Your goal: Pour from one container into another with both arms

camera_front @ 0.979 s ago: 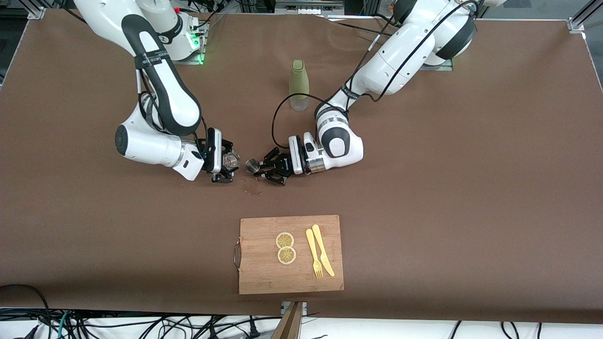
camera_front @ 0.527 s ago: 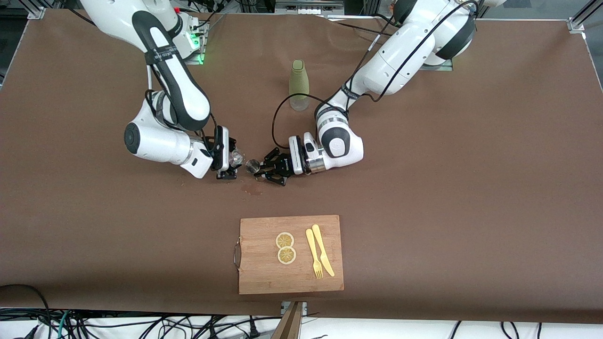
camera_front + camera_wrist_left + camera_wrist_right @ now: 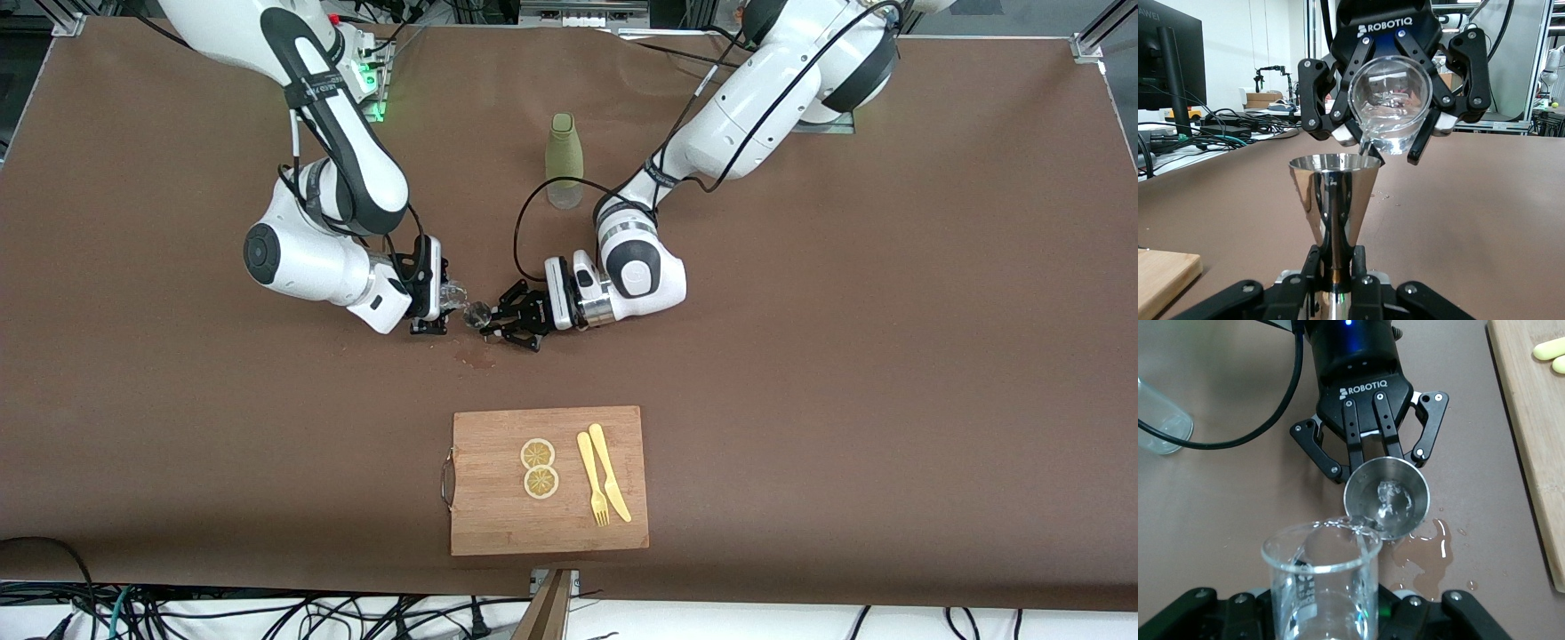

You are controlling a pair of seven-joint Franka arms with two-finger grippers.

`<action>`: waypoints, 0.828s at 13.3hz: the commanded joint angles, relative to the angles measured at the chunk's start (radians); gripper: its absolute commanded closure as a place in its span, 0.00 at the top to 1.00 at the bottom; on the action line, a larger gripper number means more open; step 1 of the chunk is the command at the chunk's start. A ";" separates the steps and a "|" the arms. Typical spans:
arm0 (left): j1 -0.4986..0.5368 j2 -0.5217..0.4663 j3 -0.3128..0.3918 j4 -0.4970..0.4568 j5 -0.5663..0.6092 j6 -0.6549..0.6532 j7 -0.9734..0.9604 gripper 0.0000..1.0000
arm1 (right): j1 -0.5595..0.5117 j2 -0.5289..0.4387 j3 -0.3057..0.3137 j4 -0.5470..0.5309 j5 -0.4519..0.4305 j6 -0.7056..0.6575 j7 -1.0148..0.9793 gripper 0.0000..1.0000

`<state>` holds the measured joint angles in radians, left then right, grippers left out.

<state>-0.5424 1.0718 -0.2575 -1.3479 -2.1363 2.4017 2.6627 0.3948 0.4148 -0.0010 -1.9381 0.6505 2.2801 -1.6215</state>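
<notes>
The right gripper is closed around the small clear glass cup, which sits between its black fingers and is tilted so its lip hangs over the silvery steel hourglass jigger. Water runs from the cup into the jigger's upper cone. The left gripper is clamped on the jigger's narrow waist and holds it upright over the brown table. A wet patch lies on the table under them.
</notes>
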 commanded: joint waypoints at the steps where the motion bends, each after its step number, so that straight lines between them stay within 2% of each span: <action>1: -0.019 0.030 0.006 0.056 -0.037 0.023 0.043 0.00 | 0.001 -0.031 0.002 -0.010 -0.025 -0.016 0.038 0.27; 4: -0.019 0.030 0.006 0.061 -0.037 0.025 0.042 0.00 | -0.001 -0.039 0.002 -0.009 -0.025 -0.034 0.074 0.27; 8: -0.019 0.030 0.006 0.061 -0.037 0.025 0.042 0.00 | -0.059 -0.086 -0.001 0.033 0.004 -0.168 0.110 0.27; 11: -0.010 0.017 0.006 0.043 -0.033 0.020 0.034 0.00 | -0.070 -0.126 -0.001 0.033 0.073 -0.185 0.118 0.27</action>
<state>-0.5436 1.0740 -0.2568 -1.3410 -2.1363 2.4104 2.6739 0.3329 0.3279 -0.0063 -1.8961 0.6852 2.1165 -1.5217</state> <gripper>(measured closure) 0.793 0.731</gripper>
